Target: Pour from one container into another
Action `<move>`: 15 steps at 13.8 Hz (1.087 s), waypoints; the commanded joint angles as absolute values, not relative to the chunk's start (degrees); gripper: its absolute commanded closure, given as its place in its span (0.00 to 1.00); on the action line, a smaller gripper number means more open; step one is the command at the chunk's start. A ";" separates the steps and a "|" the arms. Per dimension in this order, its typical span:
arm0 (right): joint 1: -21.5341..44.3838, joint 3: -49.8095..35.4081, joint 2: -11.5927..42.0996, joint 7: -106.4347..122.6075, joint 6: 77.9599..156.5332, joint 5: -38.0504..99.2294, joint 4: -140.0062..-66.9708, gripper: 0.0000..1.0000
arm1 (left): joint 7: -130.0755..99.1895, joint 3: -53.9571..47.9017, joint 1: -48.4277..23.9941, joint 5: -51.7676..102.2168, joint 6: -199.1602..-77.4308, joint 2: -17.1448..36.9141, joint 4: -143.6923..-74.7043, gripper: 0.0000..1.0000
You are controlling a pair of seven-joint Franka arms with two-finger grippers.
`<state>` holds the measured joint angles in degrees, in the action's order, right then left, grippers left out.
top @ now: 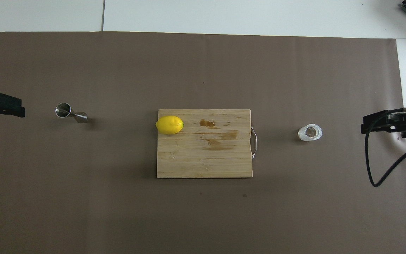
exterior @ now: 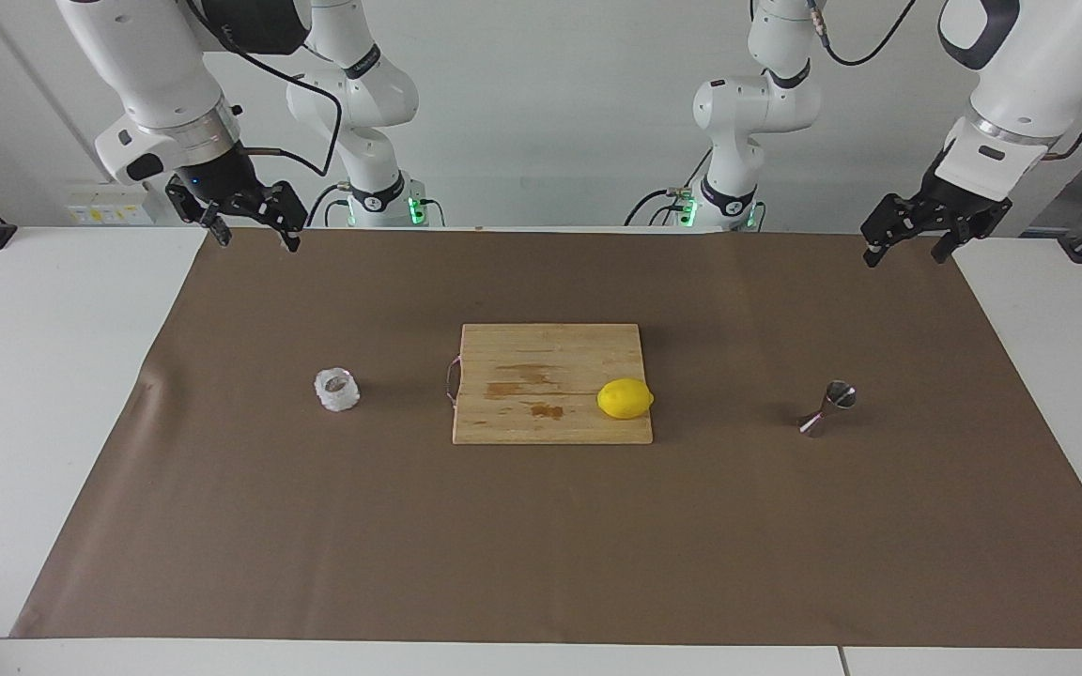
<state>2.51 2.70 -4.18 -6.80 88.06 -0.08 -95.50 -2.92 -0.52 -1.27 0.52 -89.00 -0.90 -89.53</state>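
Observation:
The whitish crinkled cup (exterior: 336,391) (top: 310,132) stands upright on the brown mat toward the right arm's end, its round mouth facing up. The steel hourglass jigger (exterior: 827,408) (top: 71,113) stands on the mat toward the left arm's end. My right gripper (exterior: 257,238) (top: 379,124) hangs open in the air over the mat's edge at its own end, apart from the cup, holding nothing. My left gripper (exterior: 904,255) (top: 4,108) hangs open over the mat's edge at its end, apart from the jigger, also holding nothing.
A wooden cutting board (exterior: 541,413) (top: 203,162) with a metal handle lies mid-mat between the cup and the jigger. A yellow lemon (exterior: 625,398) (top: 169,125) rests on the board's corner toward the jigger. The brown mat (exterior: 541,545) covers most of the white table.

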 commanded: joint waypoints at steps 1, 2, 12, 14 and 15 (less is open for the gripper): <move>1.76 2.46 -4.66 -6.86 87.71 1.58 -95.71 0.00 | -2.55 -0.17 -1.76 0.00 -89.91 -1.85 -90.53 0.00; 1.76 2.46 -4.66 -6.86 87.71 1.58 -95.71 0.00 | -2.72 -0.09 -1.76 0.00 -89.91 -1.85 -90.53 0.00; 1.76 2.46 -4.66 -6.86 87.71 1.58 -95.71 0.00 | -2.64 -0.18 -2.20 0.00 -90.18 -2.02 -90.97 0.00; 1.76 2.46 -4.66 -6.86 87.71 1.58 -95.71 0.00 | -2.81 -0.18 -2.55 0.00 -90.00 -2.02 -90.97 0.00; 1.76 2.46 -4.66 -6.86 87.71 1.58 -95.71 0.00 | -2.81 -0.18 -2.46 0.00 -90.00 -2.02 -90.97 0.00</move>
